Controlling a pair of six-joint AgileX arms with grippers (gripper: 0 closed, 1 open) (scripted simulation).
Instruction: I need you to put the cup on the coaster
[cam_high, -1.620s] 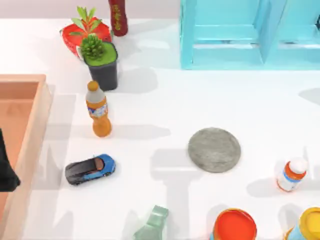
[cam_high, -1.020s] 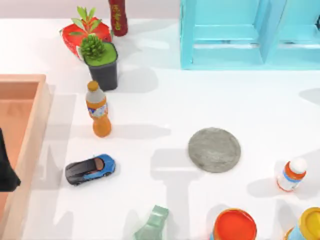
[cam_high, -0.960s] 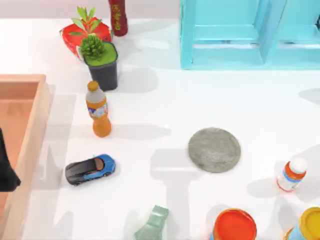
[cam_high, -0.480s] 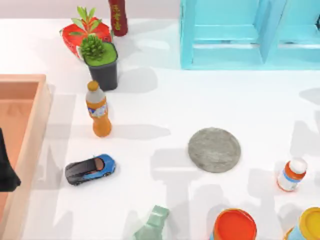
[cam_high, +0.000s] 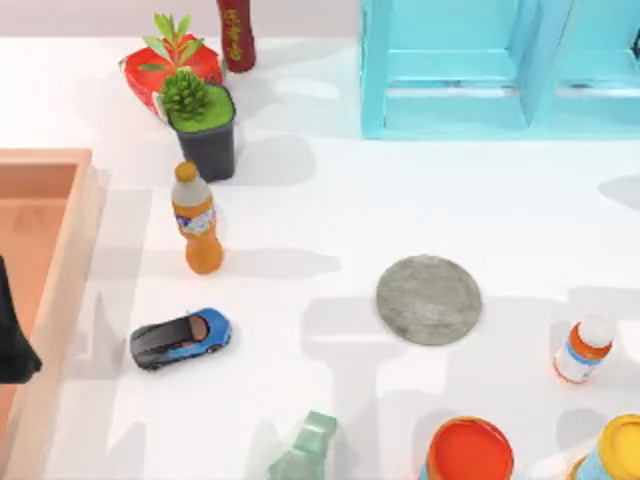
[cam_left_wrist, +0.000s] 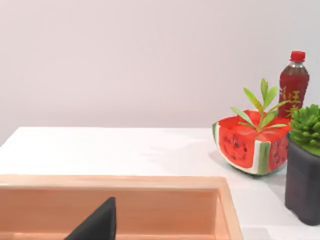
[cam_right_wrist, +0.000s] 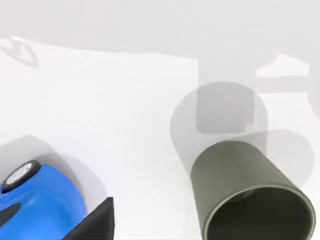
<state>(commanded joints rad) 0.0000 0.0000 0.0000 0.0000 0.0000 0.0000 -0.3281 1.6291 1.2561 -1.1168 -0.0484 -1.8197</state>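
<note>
Far left of the desk (cam_high: 330, 200), the left tool (cam_high: 14, 340) sits over the wooden tray (cam_high: 70, 250); whether it is open I cannot tell. Moving right: toy car (cam_high: 180, 338), orange bottle (cam_high: 197, 220), then the coaster (cam_high: 429, 299) lying bare just right of centre. Over in the right wrist view, the cup (cam_right_wrist: 245, 195) stands upright on the desk, mouth open, ungripped, beside a blue object (cam_right_wrist: 40, 205). The right tool's (cam_right_wrist: 95, 222) opening cannot be judged.
</note>
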